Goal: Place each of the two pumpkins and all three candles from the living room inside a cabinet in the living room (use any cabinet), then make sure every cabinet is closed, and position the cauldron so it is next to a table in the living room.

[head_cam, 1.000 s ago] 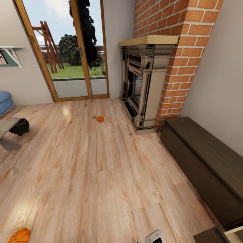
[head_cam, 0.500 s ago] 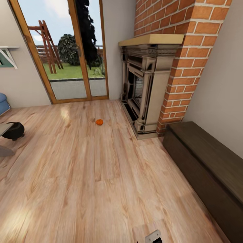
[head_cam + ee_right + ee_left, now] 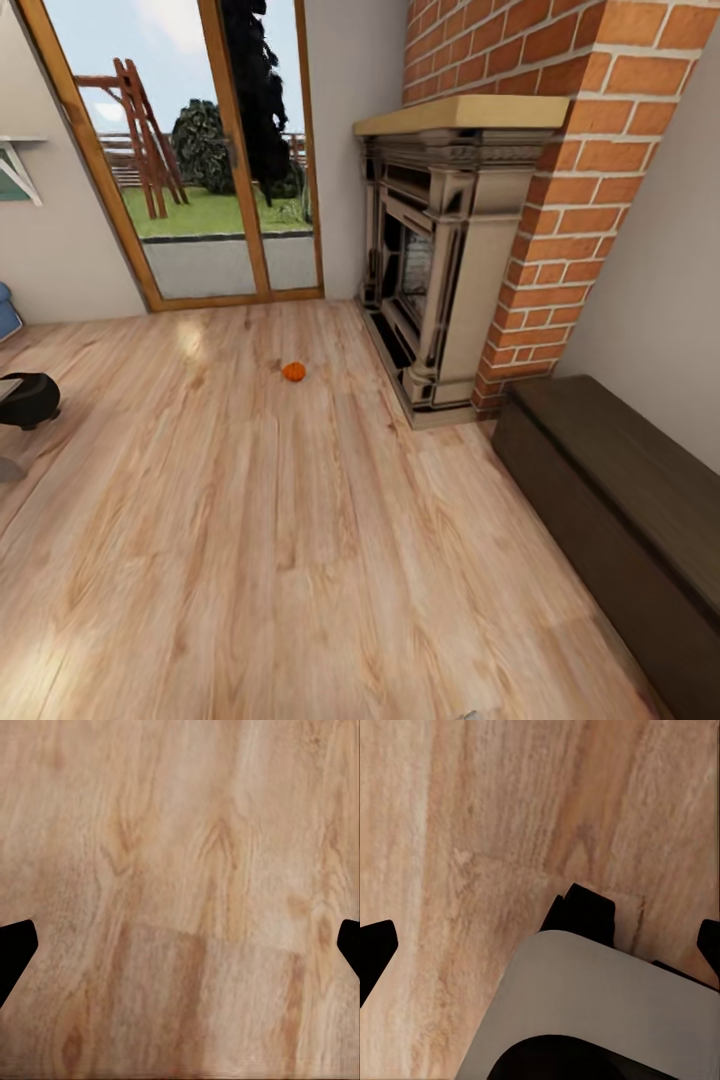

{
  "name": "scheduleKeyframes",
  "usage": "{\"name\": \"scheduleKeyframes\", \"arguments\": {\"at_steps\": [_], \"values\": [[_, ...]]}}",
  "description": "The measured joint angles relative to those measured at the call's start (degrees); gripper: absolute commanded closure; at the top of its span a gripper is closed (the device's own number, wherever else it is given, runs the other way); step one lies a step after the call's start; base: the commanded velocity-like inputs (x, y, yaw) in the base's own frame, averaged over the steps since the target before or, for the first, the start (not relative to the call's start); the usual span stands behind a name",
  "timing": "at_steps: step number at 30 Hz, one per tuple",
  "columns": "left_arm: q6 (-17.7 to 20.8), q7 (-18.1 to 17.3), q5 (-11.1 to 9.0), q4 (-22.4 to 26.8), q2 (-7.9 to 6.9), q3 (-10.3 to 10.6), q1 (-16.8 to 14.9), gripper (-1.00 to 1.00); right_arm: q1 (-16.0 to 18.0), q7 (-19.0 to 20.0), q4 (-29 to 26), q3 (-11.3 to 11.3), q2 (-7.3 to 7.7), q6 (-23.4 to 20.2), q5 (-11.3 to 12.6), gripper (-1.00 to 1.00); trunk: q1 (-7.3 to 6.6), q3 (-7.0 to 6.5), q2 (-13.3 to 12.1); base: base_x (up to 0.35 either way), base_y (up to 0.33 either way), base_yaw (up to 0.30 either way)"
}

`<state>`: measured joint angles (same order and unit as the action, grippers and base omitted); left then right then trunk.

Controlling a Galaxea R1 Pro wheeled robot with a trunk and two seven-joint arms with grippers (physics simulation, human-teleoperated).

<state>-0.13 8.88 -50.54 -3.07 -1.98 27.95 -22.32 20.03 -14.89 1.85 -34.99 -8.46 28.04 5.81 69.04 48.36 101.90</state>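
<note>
One small orange pumpkin (image 3: pixel 293 371) lies on the wood floor in the head view, a little ahead of the fireplace. The black cauldron (image 3: pixel 27 399) sits on the floor at the far left edge, beside a sliver of grey table (image 3: pixel 6 388). The long dark-brown cabinet (image 3: pixel 620 500) runs along the right wall, its fronts closed. The candles are out of view. My left gripper (image 3: pixel 540 945) hangs open over bare floor, above a grey part of my own body. My right gripper (image 3: pixel 180 945) is open too, with only floorboards between its fingertips.
An ornate grey fireplace (image 3: pixel 430 250) with a red brick chimney (image 3: pixel 560 200) stands at the back right, just beyond the cabinet's end. Glass doors (image 3: pixel 200 160) with orange wood frames fill the back wall. Open floor stretches between me and the pumpkin.
The whole head view has shifted as the camera moved; a second pumpkin at the lower left has slid out of frame. The things themselves have not moved.
</note>
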Motion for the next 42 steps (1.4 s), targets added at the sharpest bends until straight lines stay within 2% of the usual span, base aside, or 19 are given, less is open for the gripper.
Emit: {"name": "scheduleKeyframes", "arguments": {"at_steps": [6, 18, 25, 42], "values": [[0.03, 0.00, 0.00, 0.00, 0.18, 0.00, 0.00, -1.00, -1.15, 0.02, 0.15, -0.01, 0.41, 0.00, -0.16, -1.00, 0.00, 0.24, 0.00, 0.287, 0.000, 0.244], [-0.04, 0.00, 0.00, 0.00, 0.35, 0.00, 0.00, -1.00, -1.34, -0.04, 0.11, -0.07, 0.63, 0.00, -0.27, -1.00, 0.00, 0.60, 0.00, 0.272, 0.000, 0.257], [-0.14, 0.00, 0.00, 0.00, 0.37, 0.00, 0.00, -1.00, -1.38, -0.02, 0.08, 0.00, 1.00, 0.00, -0.19, -1.00, 0.00, 0.65, 0.00, 0.167, 0.000, 0.037], [-0.31, 0.00, 0.00, 0.00, 0.40, 0.00, 0.00, -1.00, -1.37, 0.01, 0.08, -0.02, 1.07, 0.00, -0.19, -1.00, 0.00, 0.65, 0.00, 0.010, 0.000, 0.001]]}}
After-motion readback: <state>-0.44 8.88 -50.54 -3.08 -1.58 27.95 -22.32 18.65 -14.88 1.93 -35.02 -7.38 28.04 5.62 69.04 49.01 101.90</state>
